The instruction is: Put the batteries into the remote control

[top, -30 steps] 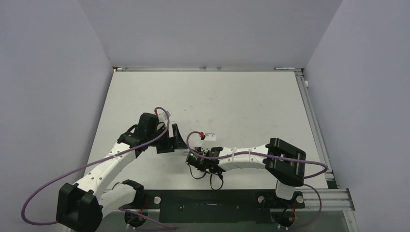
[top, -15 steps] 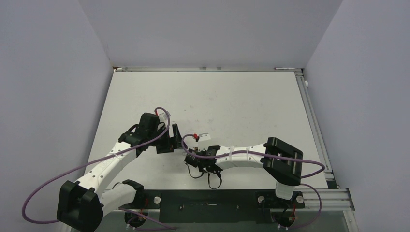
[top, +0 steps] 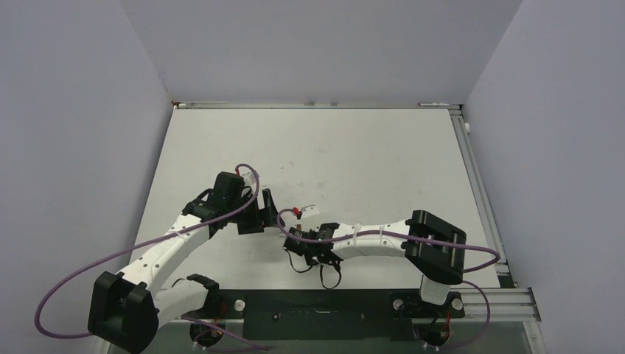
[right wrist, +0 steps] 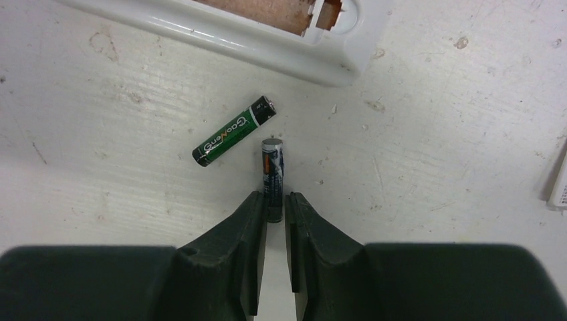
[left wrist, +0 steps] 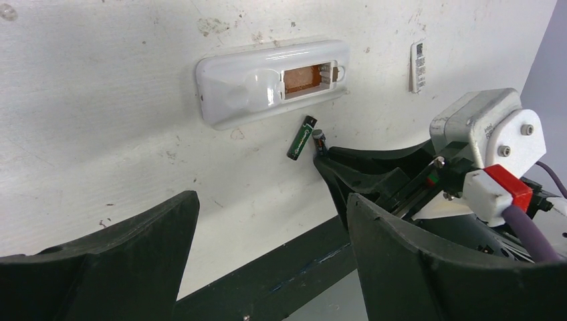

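The white remote control (left wrist: 267, 87) lies on the table with its battery slot up and uncovered; the right wrist view catches its lower edge (right wrist: 267, 43). Two batteries lie just below it. The green one (right wrist: 234, 136) rests slantwise and free, also seen from the left wrist (left wrist: 301, 137). The dark one (right wrist: 273, 167) points toward the remote, its near end pinched between the tips of my right gripper (right wrist: 274, 200), which is shut on it. My left gripper (left wrist: 271, 200) hangs open and empty to the left of the right one, its fingers wide apart.
A small white piece with a printed label (left wrist: 418, 65) lies to the right of the remote, just showing at the right wrist view's edge (right wrist: 558, 184). The black base rail (left wrist: 281, 267) runs along the table's near edge. Both wrists crowd together (top: 284, 225).
My right gripper has shifted a little and its jaws have narrowed onto the dark battery. The left arm has barely moved.
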`<state>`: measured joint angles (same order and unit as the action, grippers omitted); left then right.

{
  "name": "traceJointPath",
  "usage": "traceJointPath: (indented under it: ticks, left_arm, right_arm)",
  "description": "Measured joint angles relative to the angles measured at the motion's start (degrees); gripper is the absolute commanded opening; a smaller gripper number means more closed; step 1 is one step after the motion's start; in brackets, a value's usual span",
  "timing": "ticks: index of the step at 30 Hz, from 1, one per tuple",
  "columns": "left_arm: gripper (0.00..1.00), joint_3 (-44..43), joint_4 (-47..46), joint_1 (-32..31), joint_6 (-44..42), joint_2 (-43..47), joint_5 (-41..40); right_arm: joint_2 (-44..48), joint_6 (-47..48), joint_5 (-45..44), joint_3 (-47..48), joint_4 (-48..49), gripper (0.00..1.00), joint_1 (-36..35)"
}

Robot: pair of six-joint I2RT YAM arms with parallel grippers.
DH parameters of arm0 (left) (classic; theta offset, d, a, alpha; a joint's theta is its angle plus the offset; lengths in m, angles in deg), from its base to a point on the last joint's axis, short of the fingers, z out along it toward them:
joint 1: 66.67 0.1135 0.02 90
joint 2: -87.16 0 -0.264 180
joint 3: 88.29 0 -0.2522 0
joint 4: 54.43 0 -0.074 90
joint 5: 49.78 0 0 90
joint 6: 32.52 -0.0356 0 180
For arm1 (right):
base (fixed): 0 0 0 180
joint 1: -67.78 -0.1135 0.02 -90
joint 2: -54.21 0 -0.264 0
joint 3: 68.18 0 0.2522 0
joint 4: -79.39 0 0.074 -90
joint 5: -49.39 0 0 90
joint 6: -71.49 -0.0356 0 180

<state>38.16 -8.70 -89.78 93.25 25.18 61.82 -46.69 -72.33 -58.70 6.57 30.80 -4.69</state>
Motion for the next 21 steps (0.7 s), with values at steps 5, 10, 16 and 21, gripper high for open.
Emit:
traceJointPath:
  ticks: [5, 10, 16, 21]
  left_arm:
    - [0.79, 0.0, -0.02, 0.09, 0.22, -0.68, -0.37]
    - [0.79, 0.11, -0.44, 0.35, 0.94, -1.81, -0.39]
    - [0.79, 0.76, -1.36, 0.35, 1.36, -3.63, -0.37]
    - [0.78, 0.98, -1.92, 0.35, 1.53, -5.07, -0.37]
  right_arm:
    - [1.29, 1.05, 1.42, -1.64, 1.29, 0.09, -0.02]
    - [1.46, 2.54, 1.75, -1.88, 1.75, 0.09, 0.0]
    - [1.77, 5.16, 2.12, -2.03, 1.9, 0.08, 0.0]
    - [3.3, 8.59, 2.62, -3.37, 0.87, 0.08, 0.07]
